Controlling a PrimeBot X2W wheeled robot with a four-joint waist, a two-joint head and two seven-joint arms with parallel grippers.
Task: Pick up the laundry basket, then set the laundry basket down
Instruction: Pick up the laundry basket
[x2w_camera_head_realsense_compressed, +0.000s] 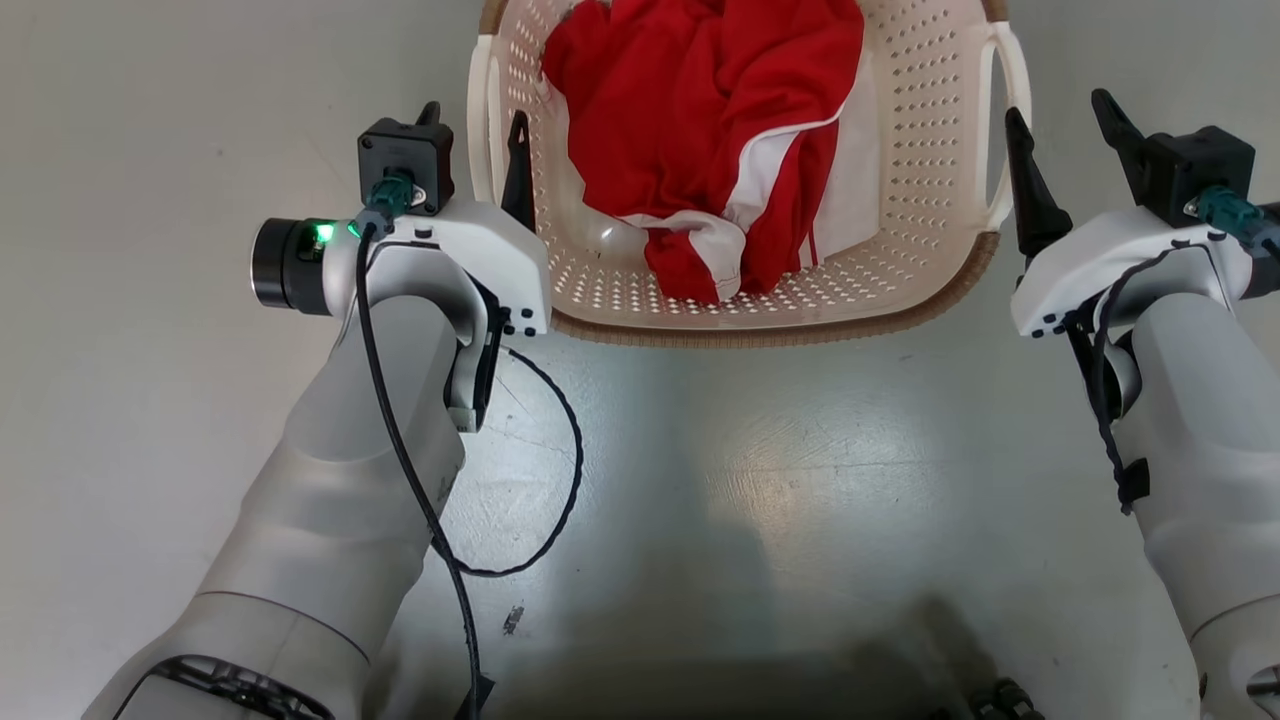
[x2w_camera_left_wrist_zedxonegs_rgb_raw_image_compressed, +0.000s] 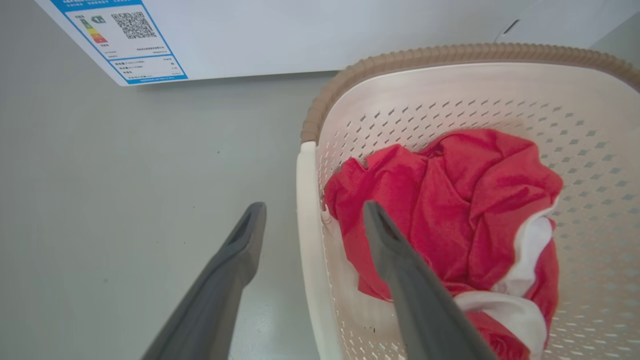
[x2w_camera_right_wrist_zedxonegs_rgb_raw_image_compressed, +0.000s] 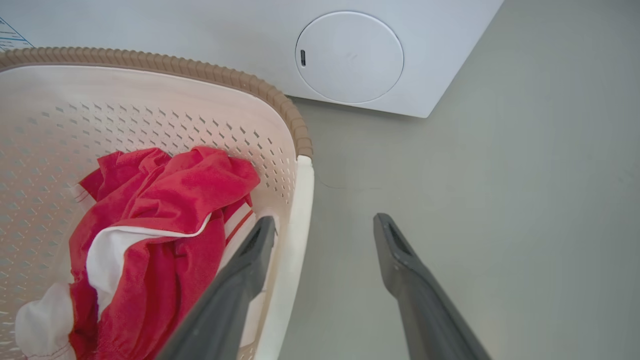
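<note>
**Cream plastic basket, both handles straddled, neither gripped**

Item 1: the laundry basket (x2w_camera_head_realsense_compressed: 930, 150). You have it at the top centre of the head view, on the grey floor (x2w_camera_head_realsense_compressed: 750, 450), just in front of the white appliance (x2w_camera_left_wrist_zedxonegs_rgb_raw_image_compressed: 300, 35). Its walls are perforated and its rim is brown with a woven look.

Item 2: contents. One crumpled red and white garment (x2w_camera_head_realsense_compressed: 700, 120) lies in the basket.

Item 3: the left gripper (x2w_camera_head_realsense_compressed: 474, 115). Your fingers are spread wide across the left handle (x2w_camera_head_realsense_compressed: 482, 110), one inside the basket and one out over the floor. Nothing is pinched. You cannot tell whether either finger touches the plastic.

Item 4: the right gripper (x2w_camera_head_realsense_compressed: 1056, 108). It is equally spread, and in its wrist view it straddles the right handle (x2w_camera_right_wrist_zedxonegs_rgb_raw_image_compressed: 295, 225), with the inner finger over the basket's edge and the outer finger over bare floor.

Item 5: appliance details. A blue-edged label with a square code (x2w_camera_left_wrist_zedxonegs_rgb_raw_image_compressed: 125, 40) shows in the left wrist view, and a round white cover (x2w_camera_right_wrist_zedxonegs_rgb_raw_image_compressed: 350, 57) in the right.
</note>
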